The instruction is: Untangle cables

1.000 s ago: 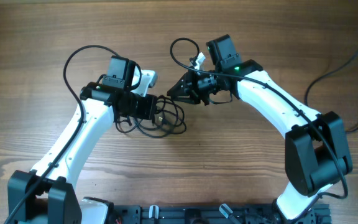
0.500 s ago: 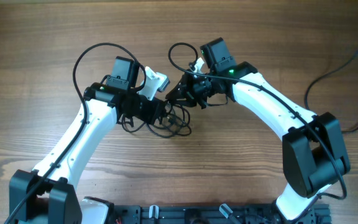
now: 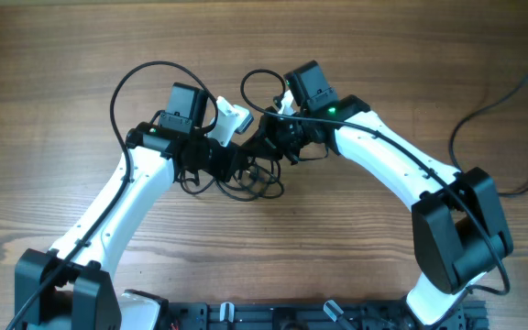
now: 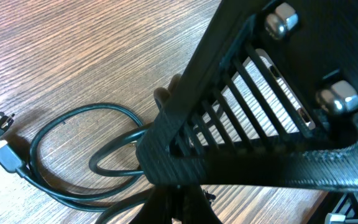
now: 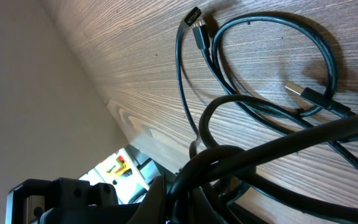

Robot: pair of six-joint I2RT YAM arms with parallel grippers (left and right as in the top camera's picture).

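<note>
**Pinched from both sides, the left set to let go**

Finds the cables (image 3: 250, 181) as one small knotted heap at mid-counter (image 3: 81, 55), lying flat on the wood just on the robot's side of the two wrists. Places the left tool (image 3: 235, 158) at the heap's left end and the right tool (image 3: 266, 139) at its upper right. Sees them almost touching each other, with the knot between and a little below.

Reads both as fully closed. On the left, sees strands running straight in under the tips. On the right, sees a dark bunch gathered at the tips and one strand lifted clear of the wood. Takes that for a grip on the cables at each side, yet cannot tell which strand sits in which tool.

Turns on one relation: the short line from tool to tool, slanting from left and nearer the robot to right and farther away. Notes the heap's long axis lying roughly left to right, close to that line. Counts neither arm as nearer, both being already at the knot.

From the right wrist, shows open loops spread on the wood beyond the tips, with a small plug (image 5: 194, 17) and a flat plug (image 5: 300, 93) lying free.

Calls, most likely, for opening the left tool to let go, while the right keeps its hold.
</note>
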